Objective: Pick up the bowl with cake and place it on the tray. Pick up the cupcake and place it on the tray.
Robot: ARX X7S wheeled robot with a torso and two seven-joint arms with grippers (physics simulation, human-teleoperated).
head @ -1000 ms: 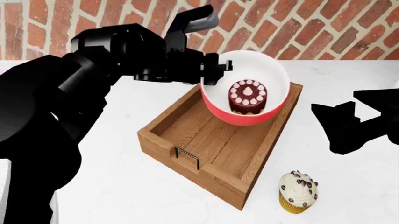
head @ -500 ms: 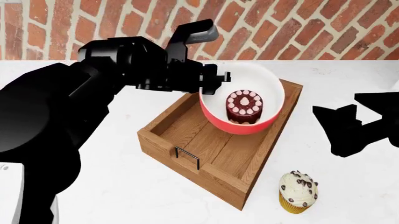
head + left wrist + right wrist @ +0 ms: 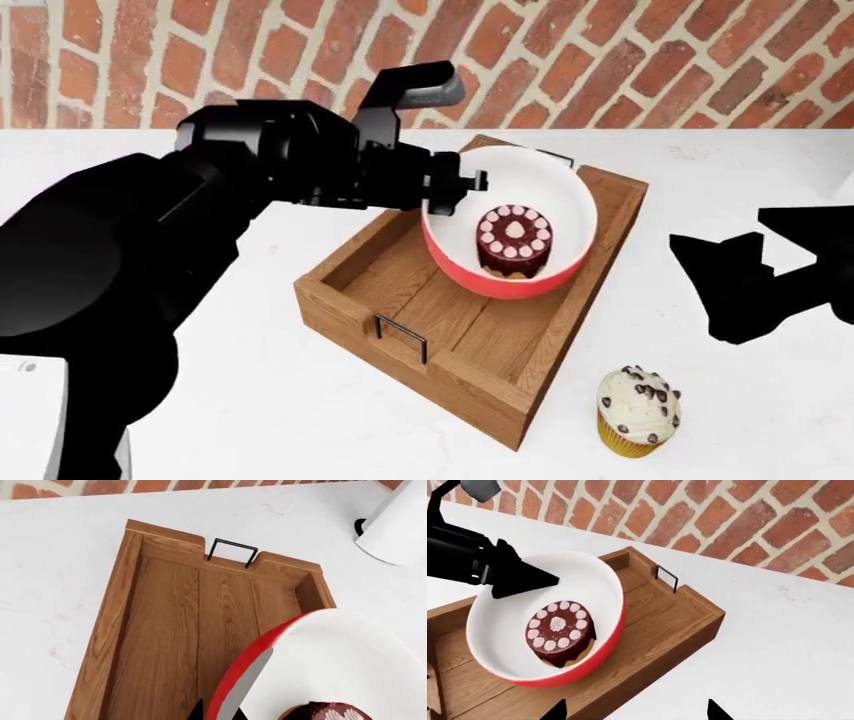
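No brand, label or writing legible on anything in view.

Left gripper clamped on the rim of the bowl, one finger inside against the white wall, another outside against the red; bowl tilted toward the head camera, held over the far half of the tray; cake sitting low inside the bowl, leaning with the tilt. Right gripper off to the right over the white table, fingers spread apart, nothing between them. Cupcake upright on the table, just beside the tray's near right corner, apart from both grippers.

Compared with a second ago: bowl lower and nearer the tray floor, shifted slightly toward the tray's middle, more of the far edge and far wire handle now uncovered; left arm come down with it; right gripper, cupcake and tray unchanged.

Seen only from the left wrist: bare plank floor beneath the bowl, plus a white roll-like object on a dark base beyond the tray. Seen only from the right wrist: red underside of the bowl close over the planks, contact not clear. Seen only from the head: cupcake and near handle.
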